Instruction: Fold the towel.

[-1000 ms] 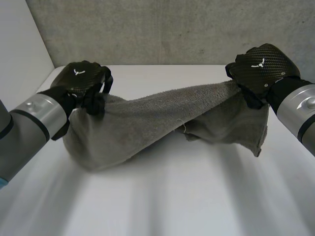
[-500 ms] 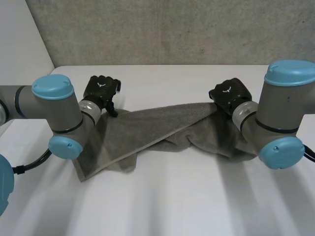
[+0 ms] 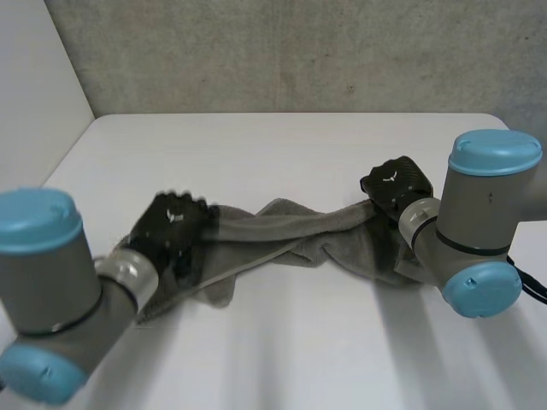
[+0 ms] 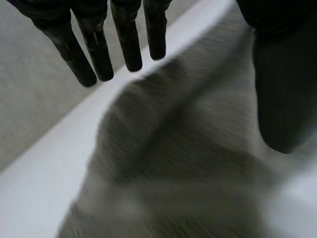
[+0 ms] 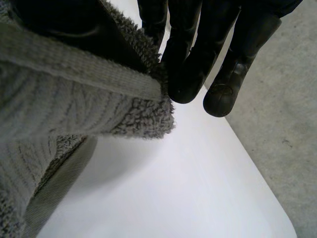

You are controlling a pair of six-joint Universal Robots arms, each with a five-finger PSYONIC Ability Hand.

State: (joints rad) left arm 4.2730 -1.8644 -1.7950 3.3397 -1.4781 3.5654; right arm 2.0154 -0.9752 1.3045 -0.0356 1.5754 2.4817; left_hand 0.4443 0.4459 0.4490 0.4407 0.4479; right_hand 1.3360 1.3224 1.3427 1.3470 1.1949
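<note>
Towel (image 3: 286, 235) bunched on table (image 3: 256, 145), right hand (image 3: 397, 181) fingers pinching corner, left hand (image 3: 171, 224) fingers spread

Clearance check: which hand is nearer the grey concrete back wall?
Right. The right hand, pinching a corner of the grey towel, sits closer to the wall; the left hand, open over its other end, is farther forward.

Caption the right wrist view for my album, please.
Right hand pinches a corner of the grey towel over the white table.

My white worktop (image 3: 282, 342) carries one thing, a grey towel (image 3: 282, 235). It lies across the middle in a twisted, rumpled band running side to side.
</note>
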